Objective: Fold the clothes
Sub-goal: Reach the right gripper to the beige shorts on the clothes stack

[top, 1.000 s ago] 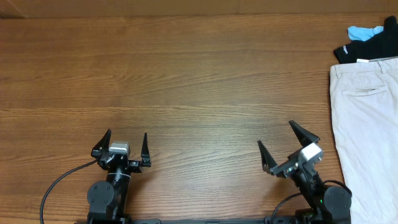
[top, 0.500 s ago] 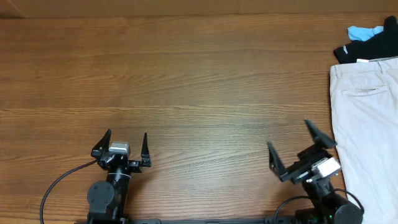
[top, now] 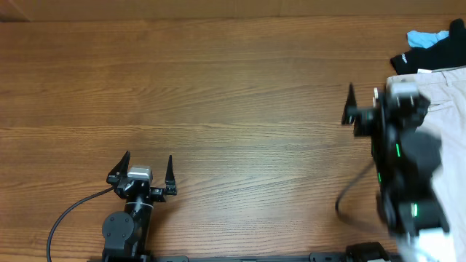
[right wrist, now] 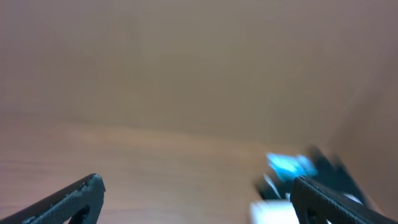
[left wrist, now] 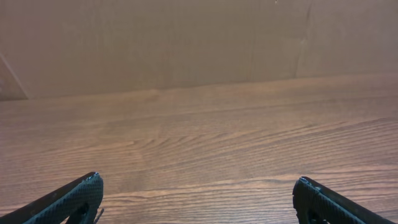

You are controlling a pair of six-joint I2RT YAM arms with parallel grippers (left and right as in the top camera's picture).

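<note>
Swung forward, right gripper [top: 363,92] hangs beside shorts [top: 455,109]; black garment [top: 429,57] beyond.

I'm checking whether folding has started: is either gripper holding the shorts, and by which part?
Nothing is held. The left gripper and right gripper are both open and empty; the shorts lie ungripped.

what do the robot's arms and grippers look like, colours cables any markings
Both grippers are black. The left gripper has two slim pointed black fingers with a carbon-weave texture, a small silver-white block behind them, and a black cable trailing from its side. The right gripper is blurred but looks alike, with small green lights on its arm.
</note>
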